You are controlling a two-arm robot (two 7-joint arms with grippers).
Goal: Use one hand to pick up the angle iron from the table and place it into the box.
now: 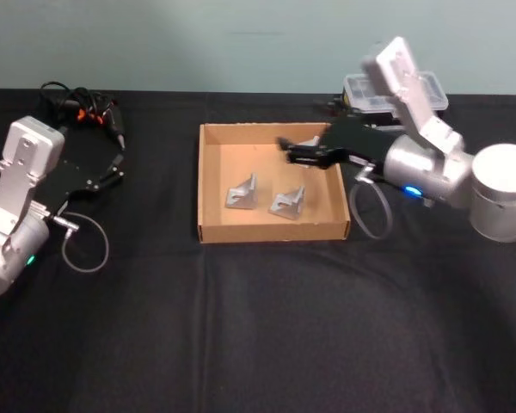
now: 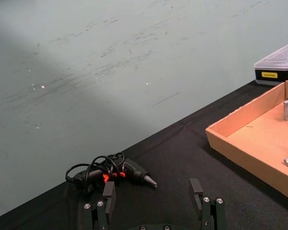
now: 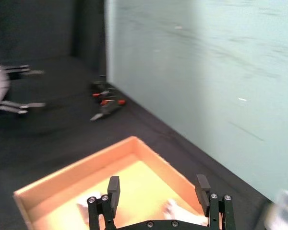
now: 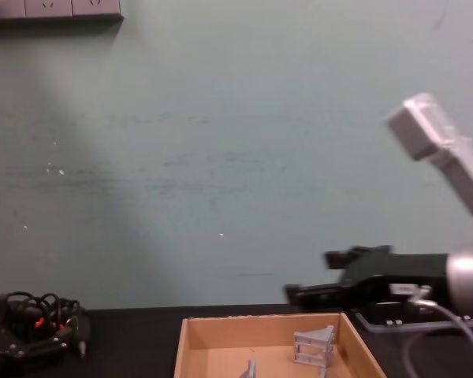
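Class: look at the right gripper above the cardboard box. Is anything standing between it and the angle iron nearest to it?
Nothing visible does. The right gripper hangs open over the box's far right corner, above the third angle iron on the floor there. The gap between is open air. The left gripper is parked far left.

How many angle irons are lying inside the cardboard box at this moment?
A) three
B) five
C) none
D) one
A: the head view shows three angle irons in the box: one, another, and a third by the far wall under the open right gripper.
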